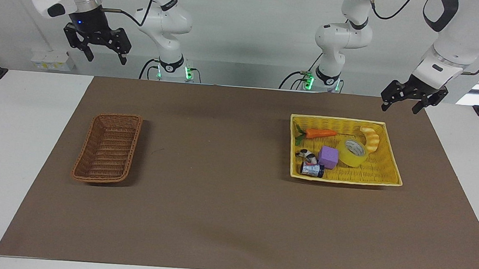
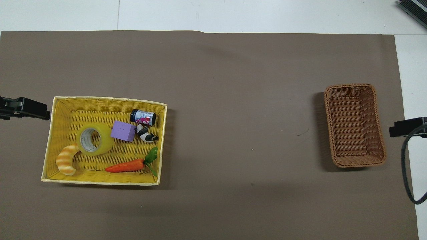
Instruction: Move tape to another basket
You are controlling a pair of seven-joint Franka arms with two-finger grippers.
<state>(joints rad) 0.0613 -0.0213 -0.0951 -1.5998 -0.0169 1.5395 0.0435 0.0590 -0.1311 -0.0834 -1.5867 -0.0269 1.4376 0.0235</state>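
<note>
The tape (image 1: 351, 152) lies in the yellow basket (image 1: 388, 178), touching the purple cube (image 1: 328, 156). The brown wicker basket (image 1: 108, 148) sits toward the right arm's end. The left gripper (image 1: 402, 104) and right gripper (image 1: 97, 53) hang raised, jaws wide, holding nothing.

I am seeing the tape (image 1: 351, 152) lying in the larger basket (image 1: 390, 177), touching the cube (image 1: 328, 156). The smaller basket (image 1: 77, 169) is sitting well apart, toward the right arm's end.
</note>
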